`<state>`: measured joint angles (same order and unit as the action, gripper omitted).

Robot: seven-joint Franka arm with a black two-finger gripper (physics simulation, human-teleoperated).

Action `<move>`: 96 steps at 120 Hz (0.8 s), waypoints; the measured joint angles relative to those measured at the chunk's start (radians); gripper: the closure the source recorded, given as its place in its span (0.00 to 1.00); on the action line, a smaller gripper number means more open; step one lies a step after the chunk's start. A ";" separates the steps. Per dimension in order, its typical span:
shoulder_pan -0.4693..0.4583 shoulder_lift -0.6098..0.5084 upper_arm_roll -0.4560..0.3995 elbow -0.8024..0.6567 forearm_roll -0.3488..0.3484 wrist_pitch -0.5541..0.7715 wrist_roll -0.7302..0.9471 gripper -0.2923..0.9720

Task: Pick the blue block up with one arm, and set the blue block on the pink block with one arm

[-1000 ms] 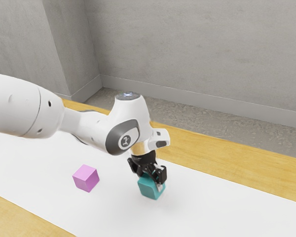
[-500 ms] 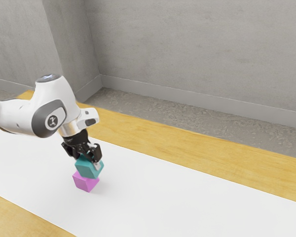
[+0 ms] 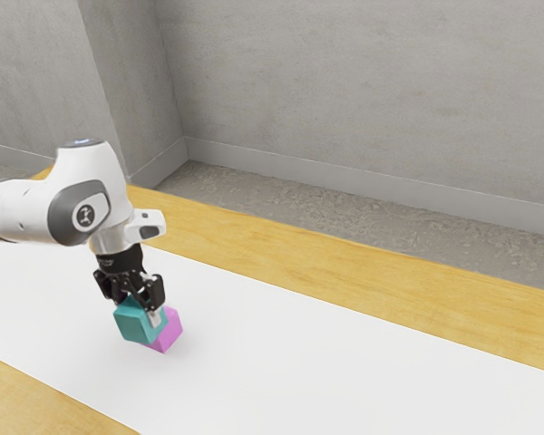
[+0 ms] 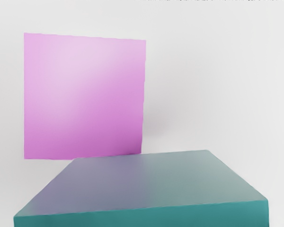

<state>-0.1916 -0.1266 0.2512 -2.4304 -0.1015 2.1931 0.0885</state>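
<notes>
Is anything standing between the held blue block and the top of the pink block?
Nothing visible. The pink block has a bare top; the blue block, held in the gripper, is beside it, not above.

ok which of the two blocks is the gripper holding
The blue block, clamped between the fingers of the gripper. The pink block sits free on the white table, just beside it.

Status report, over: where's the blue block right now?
Gripper jaws shut on blue block. Held off to one side of pink block, not stacked. Pink top mostly uncovered in wrist view.
</notes>
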 joint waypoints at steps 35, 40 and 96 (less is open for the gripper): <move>-0.029 0.042 -0.002 -0.010 0.002 0.274 0.043 0.50; -0.023 0.024 -0.001 -0.025 0.002 0.299 0.048 0.50; 0.002 -0.029 0.000 -0.079 0.007 0.219 0.064 0.49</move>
<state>-0.1898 -0.1556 0.2513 -2.5092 -0.0949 2.4123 0.1525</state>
